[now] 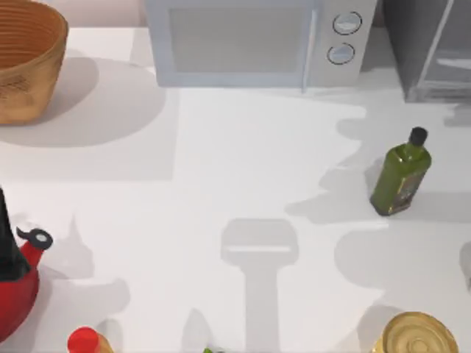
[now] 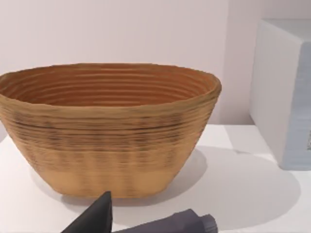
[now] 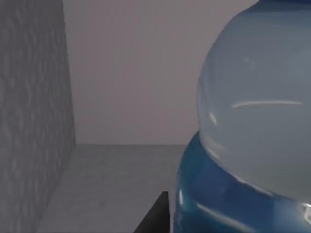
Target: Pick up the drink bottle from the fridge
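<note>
The drink bottle (image 3: 252, 126) looms very close in the right wrist view, with pale whitish-blue shoulders over a bright blue body. It stands inside the fridge (image 3: 34, 121), whose grey wall and floor surround it. My right gripper (image 3: 154, 216) shows as a dark tip right beside the bottle's blue body. From above, the fridge (image 1: 423, 51) is the dark grey box with silvery bars at the table's back right. My left gripper (image 2: 155, 213) hangs open before the woven basket (image 2: 107, 131), holding nothing.
A light grey microwave (image 1: 250, 40) stands at the back centre, left of the fridge. A green black-capped bottle (image 1: 401, 176) stands in front of the fridge. A red kettle (image 1: 15, 283), a red-capped bottle (image 1: 85, 340) and a yellow can (image 1: 416, 334) line the front edge. The basket (image 1: 26, 62) occupies the back left.
</note>
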### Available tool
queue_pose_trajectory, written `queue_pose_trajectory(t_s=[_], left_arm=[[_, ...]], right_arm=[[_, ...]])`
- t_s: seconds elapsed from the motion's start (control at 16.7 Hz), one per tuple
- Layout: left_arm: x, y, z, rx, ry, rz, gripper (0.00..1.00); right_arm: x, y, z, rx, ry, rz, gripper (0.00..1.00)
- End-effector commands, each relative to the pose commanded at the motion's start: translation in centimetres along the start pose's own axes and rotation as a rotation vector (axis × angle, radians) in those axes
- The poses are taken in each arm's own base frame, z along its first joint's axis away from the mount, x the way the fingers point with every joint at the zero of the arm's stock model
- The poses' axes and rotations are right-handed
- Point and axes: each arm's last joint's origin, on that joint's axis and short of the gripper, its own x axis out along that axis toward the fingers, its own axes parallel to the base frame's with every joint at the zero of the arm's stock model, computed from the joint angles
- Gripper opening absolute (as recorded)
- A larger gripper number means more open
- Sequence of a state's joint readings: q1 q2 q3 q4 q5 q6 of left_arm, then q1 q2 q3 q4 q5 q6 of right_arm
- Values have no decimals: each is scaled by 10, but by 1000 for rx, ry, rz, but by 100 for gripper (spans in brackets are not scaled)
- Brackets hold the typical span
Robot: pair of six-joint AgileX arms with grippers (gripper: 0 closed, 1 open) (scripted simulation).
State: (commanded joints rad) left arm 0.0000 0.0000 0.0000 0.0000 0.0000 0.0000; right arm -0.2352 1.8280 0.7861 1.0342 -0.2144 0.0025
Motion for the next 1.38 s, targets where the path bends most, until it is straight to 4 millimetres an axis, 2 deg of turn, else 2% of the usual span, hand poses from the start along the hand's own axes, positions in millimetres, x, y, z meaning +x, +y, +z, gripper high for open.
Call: queue_pose_trajectory(t_s=[0.18,0.3,0.48,0.6,0.78,0.96,1.14,1.38], left_arm=[[0,0,0,0,0,0,100],[0,0,0,0,0,0,100],[0,0,0,0,0,0,100],[0,0,0,0,0,0,100],[0,0,0,0,0,0,100],[0,0,0,0,0,0,100],[0,0,0,0,0,0,100],[0,0,0,0,0,0,100]], right_arm=[[-25,13,25,-3,-1,4,0],[-51,24,44,-3,-4,3,0],[-102,41,65,-2,-13,1,0],[-141,51,69,0,-22,2,0],[-193,63,57,5,-31,6,0],[-228,71,32,11,-35,13,0],[-245,74,6,14,-25,16,0],[-252,75,-13,11,-12,3,0]])
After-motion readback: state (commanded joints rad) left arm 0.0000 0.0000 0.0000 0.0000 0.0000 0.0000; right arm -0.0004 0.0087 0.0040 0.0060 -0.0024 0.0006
